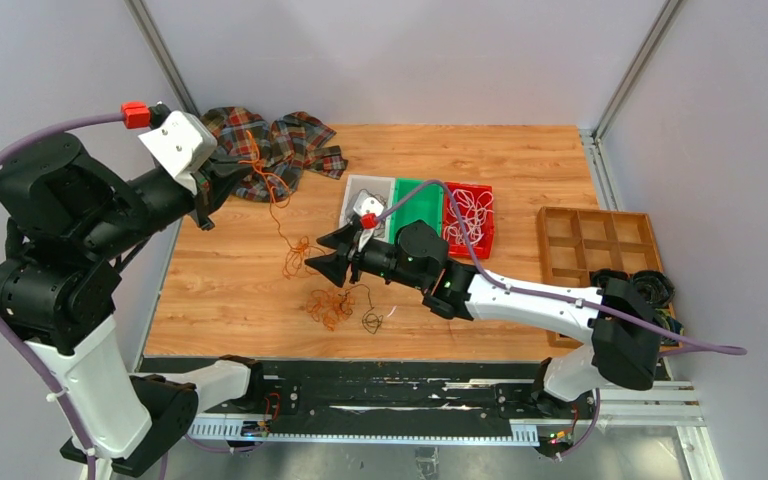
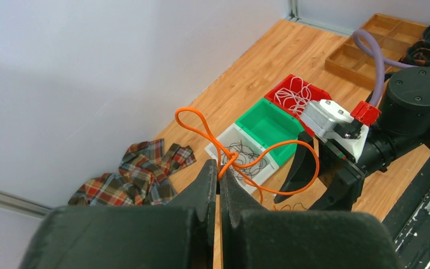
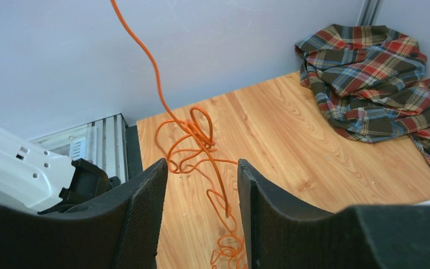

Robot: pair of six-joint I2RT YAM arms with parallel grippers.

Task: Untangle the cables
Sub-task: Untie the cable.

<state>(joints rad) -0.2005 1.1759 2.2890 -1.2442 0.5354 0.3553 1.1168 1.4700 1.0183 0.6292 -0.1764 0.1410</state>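
I am holding the orange cable (image 3: 195, 131) in my left jaws. They are pressed fully shut on it, right at a small crossing where loops are spilling out past the fingertips. These jaws are raised high, up over the far left of the worktop (image 1: 480, 150).

From that pinch the cable is hanging down and away toward my right jaws, so its long axis is running steeply, close to upright, between the two arms. Partway down it is bunching into a loose knot of several loops. Below the knot a single strand is dropping to a heap (image 1: 330, 306) of the same cable, lying on the worktop just to the near side of my right jaws.

My right jaws are standing open at a middling width and gripping nothing. In the wrist view the single strand is lining up with the gap between my fingers (image 3: 140, 218), with the knot beyond the tips. From above, the strand looks to be just ahead of the tips rather than inside the gap, and I cannot tell which for sure. I am judging the right arm to be the nearer one for the next grab. It calls for a short reach forward and a close across the strand below the knot.

The cable is looking thin, limp and springy, and its loops are holding their curl. A small black cable (image 1: 371, 321) is lying just beside the heap.
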